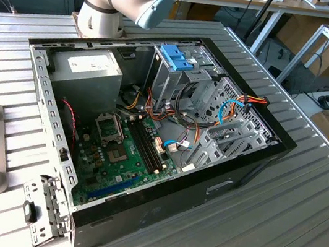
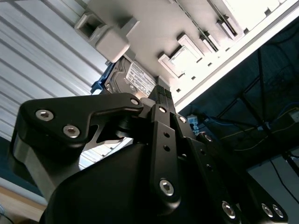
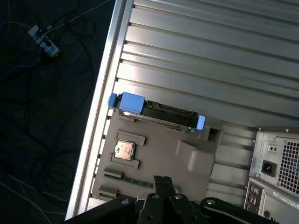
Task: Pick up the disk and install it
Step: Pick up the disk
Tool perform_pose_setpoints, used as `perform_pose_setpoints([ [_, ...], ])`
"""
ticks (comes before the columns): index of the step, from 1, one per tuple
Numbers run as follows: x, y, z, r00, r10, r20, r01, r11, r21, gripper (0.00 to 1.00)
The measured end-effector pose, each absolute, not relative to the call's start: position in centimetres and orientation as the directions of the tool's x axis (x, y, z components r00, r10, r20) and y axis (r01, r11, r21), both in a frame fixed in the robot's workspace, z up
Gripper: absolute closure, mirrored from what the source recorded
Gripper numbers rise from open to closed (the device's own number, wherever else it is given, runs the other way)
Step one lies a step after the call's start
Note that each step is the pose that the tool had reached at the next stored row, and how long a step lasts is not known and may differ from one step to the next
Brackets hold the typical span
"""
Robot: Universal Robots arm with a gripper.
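The disk (image 3: pixel 168 113) stands on its edge in a slot of a grey fixture plate (image 3: pixel 159 154), close to the table's edge. It has a black and silver body with blue carrier pieces at both ends. Its white label shows in the second wrist view, where the disk (image 2: pixel 135 77) sits just past my fingertips. My gripper (image 3: pixel 161 181) hovers apart from the disk, over the plate, its two fingers together with nothing between them. In the second wrist view the gripper (image 2: pixel 161 91) points toward the disk.
An open computer case (image 1: pixel 251 168) lies on the ribbed metal table, holding a grey power-supply box (image 1: pixel 89 67) and a metal cage topped by a blue bracket (image 1: pixel 176 56). The case's rear panel (image 3: pixel 275 158) is beside the plate. A small chip (image 3: pixel 124 150) rests on the plate. Cables cover the floor beyond the table edge.
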State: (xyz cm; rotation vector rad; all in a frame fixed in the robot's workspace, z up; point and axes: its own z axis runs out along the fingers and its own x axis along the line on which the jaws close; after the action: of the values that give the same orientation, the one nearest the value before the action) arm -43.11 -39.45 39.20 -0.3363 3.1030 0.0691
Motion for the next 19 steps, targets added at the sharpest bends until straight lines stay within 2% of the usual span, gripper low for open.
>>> perform_pose_setpoints([
  [19,-43.12,-39.45,39.2,-0.945,-0.327,-0.024,-0.328,0.944,0.042,0.9],
])
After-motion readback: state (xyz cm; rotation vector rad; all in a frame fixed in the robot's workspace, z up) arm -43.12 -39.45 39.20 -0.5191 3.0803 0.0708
